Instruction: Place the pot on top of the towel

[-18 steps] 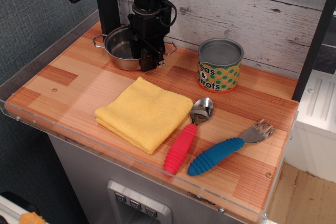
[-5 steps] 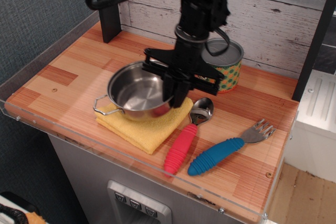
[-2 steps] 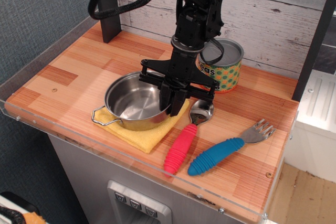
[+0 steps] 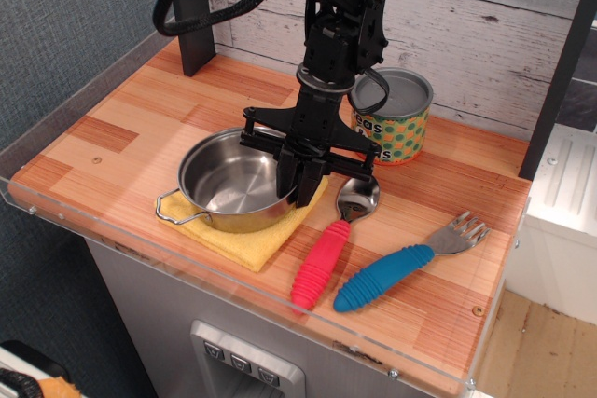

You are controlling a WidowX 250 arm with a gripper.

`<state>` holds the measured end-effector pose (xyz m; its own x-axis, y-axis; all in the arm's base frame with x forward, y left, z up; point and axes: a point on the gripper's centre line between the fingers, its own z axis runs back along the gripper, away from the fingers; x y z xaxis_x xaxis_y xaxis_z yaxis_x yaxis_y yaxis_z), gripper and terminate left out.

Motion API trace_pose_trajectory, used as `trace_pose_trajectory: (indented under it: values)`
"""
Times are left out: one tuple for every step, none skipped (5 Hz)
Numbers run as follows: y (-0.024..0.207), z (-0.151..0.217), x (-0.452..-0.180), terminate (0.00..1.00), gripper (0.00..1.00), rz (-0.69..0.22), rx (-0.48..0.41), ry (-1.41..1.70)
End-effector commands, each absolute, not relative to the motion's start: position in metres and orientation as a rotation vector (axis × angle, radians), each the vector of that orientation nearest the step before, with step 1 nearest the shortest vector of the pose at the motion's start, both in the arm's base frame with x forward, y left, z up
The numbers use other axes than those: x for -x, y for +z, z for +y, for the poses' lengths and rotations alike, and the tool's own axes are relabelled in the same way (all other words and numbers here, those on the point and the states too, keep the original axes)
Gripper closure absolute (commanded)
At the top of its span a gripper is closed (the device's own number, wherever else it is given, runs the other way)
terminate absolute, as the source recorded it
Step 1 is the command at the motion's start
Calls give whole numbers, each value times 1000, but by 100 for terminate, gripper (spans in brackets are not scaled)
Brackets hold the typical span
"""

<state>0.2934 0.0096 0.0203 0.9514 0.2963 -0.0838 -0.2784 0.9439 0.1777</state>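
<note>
The shiny steel pot [image 4: 229, 181] rests on the yellow towel [image 4: 256, 235] at the front of the wooden counter and covers most of it. One wire loop handle [image 4: 173, 210] sticks out at the front left. My gripper [image 4: 297, 180] comes down from above and is shut on the pot's right rim. The towel shows only at the pot's front and right edge.
A tin can [image 4: 392, 116] with a green-and-orange dotted label stands behind the gripper to the right. A red-handled spoon [image 4: 333, 235] and a blue-handled fork [image 4: 406, 261] lie right of the towel. A clear plastic lip [image 4: 233, 279] edges the counter front.
The pot was lifted from the back of the counter, carried forward and lowered onto the towel. In the last second it sank and shifted slightly left.
</note>
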Motion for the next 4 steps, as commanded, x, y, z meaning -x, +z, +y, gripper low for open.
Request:
trace_pose_trajectory:
  values:
    - [45,13,-302,0,0,63,-153,314]
    - [59,12,-301,0,0,25,-148,305]
    - [82,14,-301,0,0,-37,-178,306]
    - [104,24,-301,0,0,-162,-200,344]
